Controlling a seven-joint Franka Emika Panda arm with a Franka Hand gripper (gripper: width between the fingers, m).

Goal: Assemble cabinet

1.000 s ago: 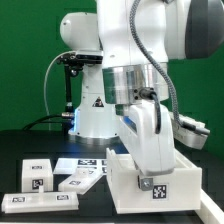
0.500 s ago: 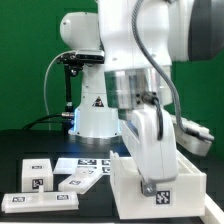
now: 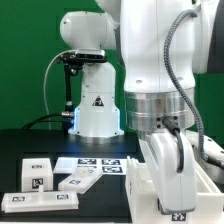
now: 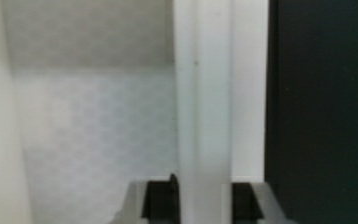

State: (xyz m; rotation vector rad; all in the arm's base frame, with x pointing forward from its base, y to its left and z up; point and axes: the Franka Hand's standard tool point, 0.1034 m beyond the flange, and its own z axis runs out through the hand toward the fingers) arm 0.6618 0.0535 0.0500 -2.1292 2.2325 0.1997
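The cabinet box (image 3: pixel 140 192), white with a black-and-white tag on its front, stands at the exterior view's lower right. My gripper (image 3: pixel 183 200) reaches down onto it from above, and the arm hides most of the box. In the wrist view the gripper (image 4: pixel 204 200) has one dark finger (image 4: pixel 158 200) on each side of a thin upright white wall (image 4: pixel 202 100) of the cabinet box, and the jaws are pressed against it. Three loose white tagged panels lie at the exterior view's lower left: one (image 3: pixel 37 172), a second (image 3: pixel 78 180) and a long one (image 3: pixel 40 201).
The marker board (image 3: pixel 95 163) lies flat on the black table between the panels and the box. The arm's white base (image 3: pixel 95 105) stands behind it. A dark table surface (image 4: pixel 327 100) shows beside the wall in the wrist view.
The arm and the cabinet box have moved together toward the exterior view's right and lower edge. The loose panels have not moved.
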